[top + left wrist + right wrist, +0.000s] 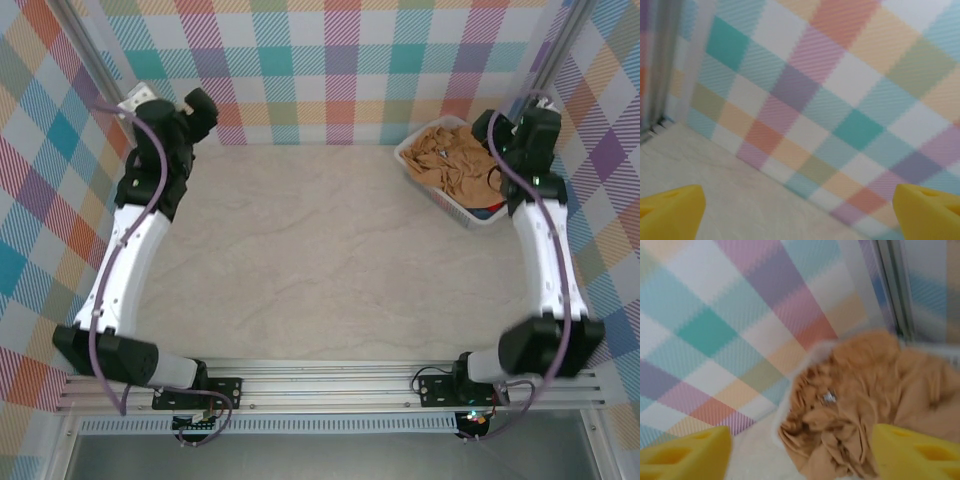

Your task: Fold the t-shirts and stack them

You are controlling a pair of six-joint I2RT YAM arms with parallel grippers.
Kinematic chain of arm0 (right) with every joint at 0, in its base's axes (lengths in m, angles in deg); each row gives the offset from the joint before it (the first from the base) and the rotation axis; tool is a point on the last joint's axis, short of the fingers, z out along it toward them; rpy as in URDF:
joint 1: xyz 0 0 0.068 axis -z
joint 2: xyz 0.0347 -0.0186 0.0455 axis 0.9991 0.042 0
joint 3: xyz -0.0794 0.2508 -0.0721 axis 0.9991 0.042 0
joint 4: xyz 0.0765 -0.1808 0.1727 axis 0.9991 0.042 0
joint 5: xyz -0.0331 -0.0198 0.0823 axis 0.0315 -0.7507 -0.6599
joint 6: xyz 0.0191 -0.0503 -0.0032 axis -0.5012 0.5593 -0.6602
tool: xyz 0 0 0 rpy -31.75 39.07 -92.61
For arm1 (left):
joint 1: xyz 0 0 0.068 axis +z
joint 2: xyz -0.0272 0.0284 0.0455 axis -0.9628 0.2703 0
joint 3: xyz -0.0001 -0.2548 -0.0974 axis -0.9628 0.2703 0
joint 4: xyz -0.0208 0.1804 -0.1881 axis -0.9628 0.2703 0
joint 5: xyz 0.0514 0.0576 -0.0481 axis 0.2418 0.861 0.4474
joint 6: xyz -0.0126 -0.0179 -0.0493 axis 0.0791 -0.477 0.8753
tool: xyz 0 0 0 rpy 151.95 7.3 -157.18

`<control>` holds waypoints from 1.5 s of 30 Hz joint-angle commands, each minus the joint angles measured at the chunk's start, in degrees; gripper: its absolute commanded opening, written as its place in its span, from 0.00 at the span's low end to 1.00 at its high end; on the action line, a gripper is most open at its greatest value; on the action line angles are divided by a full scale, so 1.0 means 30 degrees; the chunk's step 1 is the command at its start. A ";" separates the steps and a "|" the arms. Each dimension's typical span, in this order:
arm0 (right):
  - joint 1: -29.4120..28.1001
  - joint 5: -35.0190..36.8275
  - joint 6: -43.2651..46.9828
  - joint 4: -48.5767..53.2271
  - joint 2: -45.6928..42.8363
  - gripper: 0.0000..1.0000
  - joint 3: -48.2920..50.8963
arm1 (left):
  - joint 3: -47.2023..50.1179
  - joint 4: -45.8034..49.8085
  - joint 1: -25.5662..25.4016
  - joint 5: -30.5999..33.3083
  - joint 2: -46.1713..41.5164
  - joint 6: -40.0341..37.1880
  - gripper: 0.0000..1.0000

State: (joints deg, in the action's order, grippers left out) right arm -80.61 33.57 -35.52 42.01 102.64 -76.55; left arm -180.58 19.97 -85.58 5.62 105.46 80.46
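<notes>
A pale, marbled beige tabletop (330, 260) takes up the middle of the top view, softly and evenly lit. Pastel checked walls (340, 70) (squares of teal, pink, orange, purple and white) close it in on 3 sides: top, left and right of the frame. A grey metal post (97, 60) slants through the upper left corner, another (556, 45) through the upper right. Aluminium rails (330, 385) run across the bottom.
</notes>
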 commanded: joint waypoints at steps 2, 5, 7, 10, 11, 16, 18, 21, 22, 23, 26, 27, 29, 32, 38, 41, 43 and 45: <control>0.1352 -0.3692 -0.1844 0.6327 0.4576 0.63 -0.2392 | -0.1601 0.5022 -0.1826 -0.4899 0.2507 0.0579 0.90; 0.1695 -0.5718 -0.1741 0.6240 0.7000 0.63 -0.3763 | -0.1311 0.4651 -0.2873 -0.5959 0.2766 0.0792 0.87; 0.1491 -0.6302 -0.1241 0.6369 0.8436 0.62 -0.4894 | -0.0813 0.4480 -0.3512 -0.6149 0.2710 0.0749 0.86; 0.1255 -0.6550 -0.1070 0.6562 0.9814 0.58 -0.5922 | -0.0082 0.4337 -0.4072 -0.6304 0.2519 0.1102 0.86; 0.1219 -0.6732 -0.1147 0.6362 1.0035 0.57 -0.5933 | 0.0090 0.4334 -0.4192 -0.6318 0.2453 0.1200 0.86; 0.0833 -0.7025 -0.1588 0.6149 1.1398 0.50 -0.6538 | 0.0528 0.4432 -0.4579 -0.6318 0.2283 0.1300 0.85; 0.0721 -0.7218 -0.1758 0.6417 1.2097 0.44 -0.7062 | 0.0501 0.4551 -0.4627 -0.6279 0.2232 0.1303 0.85; 0.0505 -0.7016 -0.1794 0.6631 1.2696 0.31 -0.7631 | 0.0456 0.4634 -0.4652 -0.6254 0.2097 0.1276 0.84; 0.0457 -0.6784 -0.1794 0.6868 1.2773 0.30 -0.7884 | 0.0390 0.4710 -0.4667 -0.6227 0.2040 0.1241 0.84; 0.0440 -0.6510 -0.1794 0.7200 1.2827 0.30 -0.8091 | 0.0304 0.4805 -0.4674 -0.6157 0.2012 0.1192 0.84; 0.0346 -0.5384 -0.1707 0.8284 1.2547 0.44 -0.8426 | 0.0033 0.5106 -0.4658 -0.5995 0.1864 0.1011 0.84; 0.0283 -0.4781 -0.1624 0.8334 1.2224 0.47 -0.8271 | 0.0025 0.5095 -0.4673 -0.5993 0.1801 0.0961 0.84; 0.0219 -0.4319 -0.1495 0.8185 1.1911 0.49 -0.7898 | 0.0032 0.5154 -0.4675 -0.5963 0.1716 0.0983 0.83; 0.0107 -0.4884 -0.1560 0.8509 1.2656 0.51 -0.8352 | 0.0016 0.5163 -0.4679 -0.6081 0.1682 0.1002 0.83; -0.0367 -0.4457 -0.2176 0.8775 1.3509 0.49 -0.8132 | -0.0087 0.5254 -0.4662 -0.6045 0.1600 0.0996 0.83; -0.0376 -0.4696 -0.2380 0.8090 1.3653 0.34 -0.7988 | -0.0058 0.5398 -0.4680 -0.5920 0.1432 0.0995 0.82; -0.0368 -0.4788 -0.2328 0.7798 1.3596 0.25 -0.8189 | -0.0057 0.5541 -0.4659 -0.5820 0.1300 0.0981 0.82; -0.0369 -0.4788 -0.2250 0.7480 1.3212 0.07 -0.8445 | 0.0033 0.5629 -0.4680 -0.5626 0.1057 0.0885 0.81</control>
State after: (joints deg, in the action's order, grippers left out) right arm -81.49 19.49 -42.01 65.23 142.51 -100.83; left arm -179.48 35.01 -99.22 -12.22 111.42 83.76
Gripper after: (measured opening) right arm 0.119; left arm 0.813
